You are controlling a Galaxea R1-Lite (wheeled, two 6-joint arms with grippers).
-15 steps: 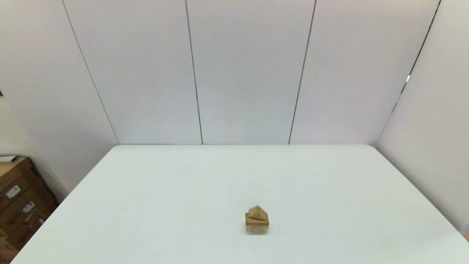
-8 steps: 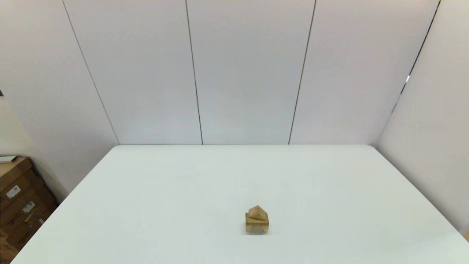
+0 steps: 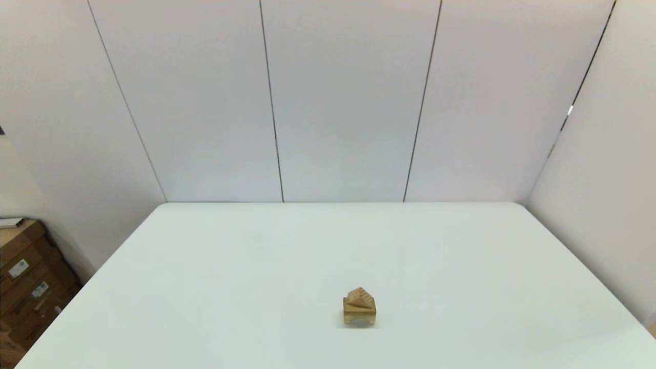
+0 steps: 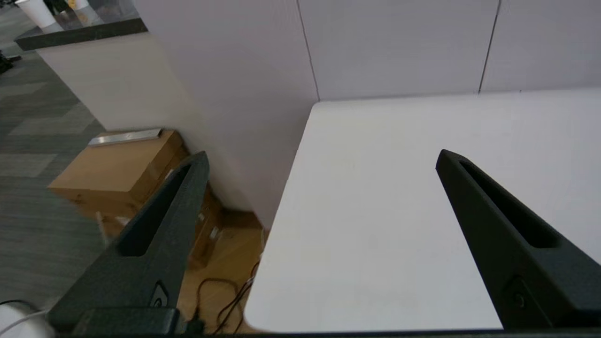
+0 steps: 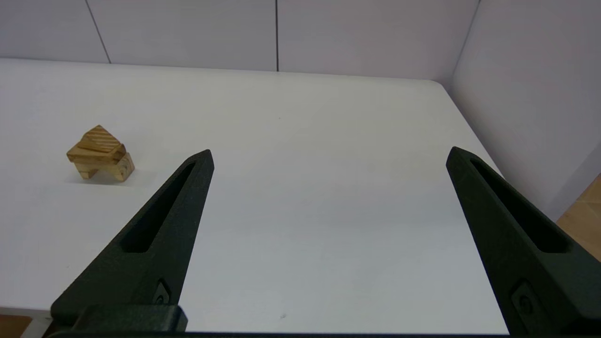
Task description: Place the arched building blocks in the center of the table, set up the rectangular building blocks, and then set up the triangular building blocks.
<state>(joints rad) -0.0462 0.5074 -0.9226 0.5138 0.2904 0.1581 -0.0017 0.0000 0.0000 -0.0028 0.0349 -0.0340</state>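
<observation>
Three blocks look stacked already: wedge (image 3: pixel 360 296) on slab (image 3: pixel 359 307) on arch (image 3: pixel 359 317), mid-tabletop (image 3: pixel 205 287) toward the near edge. Left hand (image 4: pixel 321 159) and right hand (image 5: pixel 328 157) hang released, well apart from the stack. I'd say just stay clear and don't bump it.

The three wooden blocks stand stacked near the middle of the white table (image 3: pixel 461 256). The pale arched block (image 3: pixel 359 319) sits at the bottom, cut-out facing down. The darker flat rectangular block (image 3: pixel 360 306) lies across its top. The small triangular block (image 3: pixel 361 295), grain striped diagonally, rests on that, peak up.
</observation>
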